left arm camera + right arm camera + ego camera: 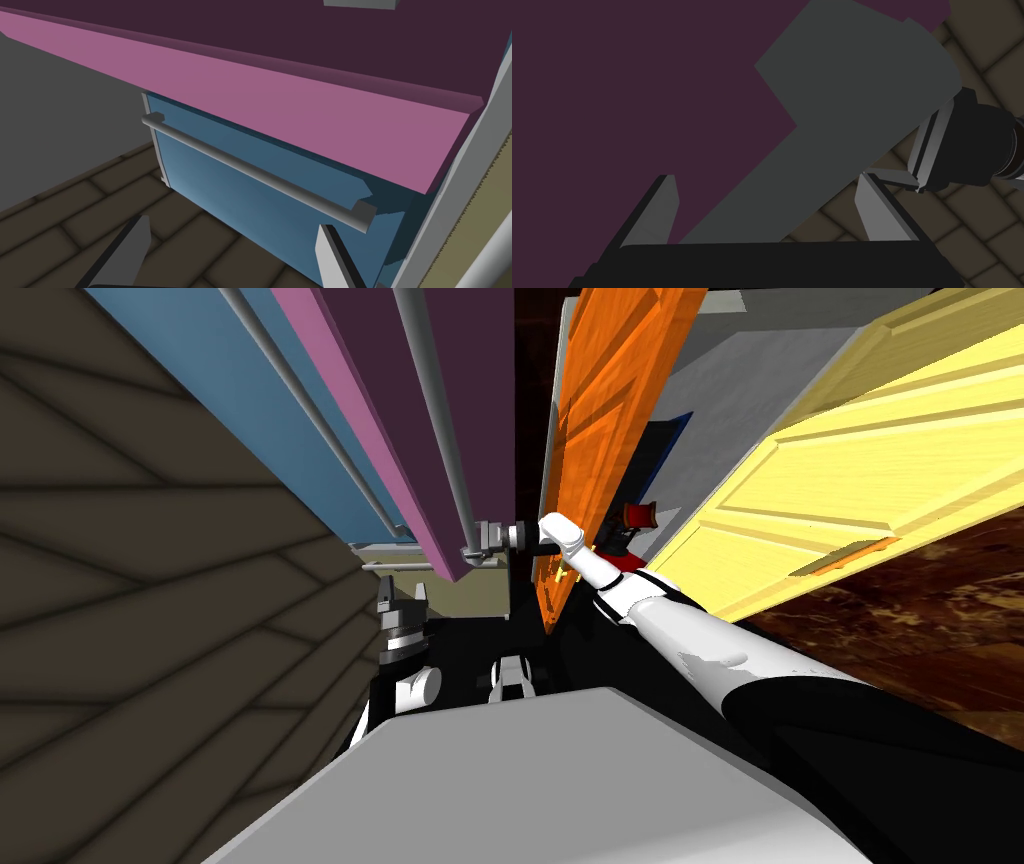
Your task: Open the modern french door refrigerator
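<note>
The refrigerator has a blue door [230,368] and a dark purple door [400,388] with a pink edge [300,115], each with a long grey bar handle. My right gripper [478,550] is at the lower end of the purple door's handle [435,398]. In the right wrist view that handle [852,85] runs between the open fingers of the gripper [765,176], against the purple door [637,100]. My left gripper [404,581] hangs open lower down. It [232,224] faces the blue door [240,200] and its bar handle [250,167] beside the purple door's pink edge.
An orange door panel [600,418] stands just right of my right arm, with a small red thing [637,518] behind it. A yellow panelled door [850,458] slants across the right. Brown tiled floor [120,588] spreads to the left. The left hand's dark box [962,145] sits close to my right fingers.
</note>
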`<state>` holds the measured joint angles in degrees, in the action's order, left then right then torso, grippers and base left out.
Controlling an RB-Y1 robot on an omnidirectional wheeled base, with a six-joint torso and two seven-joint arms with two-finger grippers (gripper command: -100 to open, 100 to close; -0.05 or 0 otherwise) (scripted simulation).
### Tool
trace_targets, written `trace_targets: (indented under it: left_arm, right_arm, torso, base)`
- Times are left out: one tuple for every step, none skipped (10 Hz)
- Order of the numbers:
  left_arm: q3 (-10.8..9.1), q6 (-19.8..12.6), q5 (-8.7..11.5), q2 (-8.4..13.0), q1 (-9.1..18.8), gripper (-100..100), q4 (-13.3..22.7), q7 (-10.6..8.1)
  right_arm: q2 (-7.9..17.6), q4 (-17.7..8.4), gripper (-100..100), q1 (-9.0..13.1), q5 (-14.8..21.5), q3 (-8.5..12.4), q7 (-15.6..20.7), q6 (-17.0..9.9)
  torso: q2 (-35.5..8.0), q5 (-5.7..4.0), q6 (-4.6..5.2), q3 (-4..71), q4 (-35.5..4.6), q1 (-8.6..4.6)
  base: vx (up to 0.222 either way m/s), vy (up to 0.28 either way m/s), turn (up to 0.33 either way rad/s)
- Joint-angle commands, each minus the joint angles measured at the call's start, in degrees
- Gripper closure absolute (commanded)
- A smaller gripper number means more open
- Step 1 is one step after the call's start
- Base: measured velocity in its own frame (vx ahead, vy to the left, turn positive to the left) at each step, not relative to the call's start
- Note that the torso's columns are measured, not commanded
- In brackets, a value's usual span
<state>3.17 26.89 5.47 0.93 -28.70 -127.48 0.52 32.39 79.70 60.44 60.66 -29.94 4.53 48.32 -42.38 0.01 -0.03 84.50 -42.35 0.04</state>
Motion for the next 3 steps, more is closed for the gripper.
trace_targets:
  left_arm:
    - [0.00, 0.00, 0.00, 0.00, 0.00, 0, 0.00, 0.00]
    - [0.00, 0.00, 0.00, 0.00, 0.00, 0, 0.00, 0.00]
    - [0.00, 0.00, 0.00, 0.00, 0.00, 0, 0.00, 0.00]
  right_arm:
    - [0.02, -0.02, 0, -0.02, 0.01, -0.01, 0.00, 0.00]
    - [0.03, -0.04, 0, -0.04, 0.01, -0.01, -0.01, -0.01]
    - [0.04, -0.06, 0, -0.05, 0.02, -0.01, -0.01, -0.01]
  torso:
    - [0.02, 0.00, 0.01, 0.01, 0.01, 0.00]
    - [0.03, 0.00, 0.01, 0.02, 0.02, -0.01]
    - [0.04, -0.01, 0.02, 0.03, 0.03, -0.02]
  base:
    - [0.000, 0.000, 0.000]
    - [0.000, 0.000, 0.000]
    - [0.000, 0.000, 0.000]
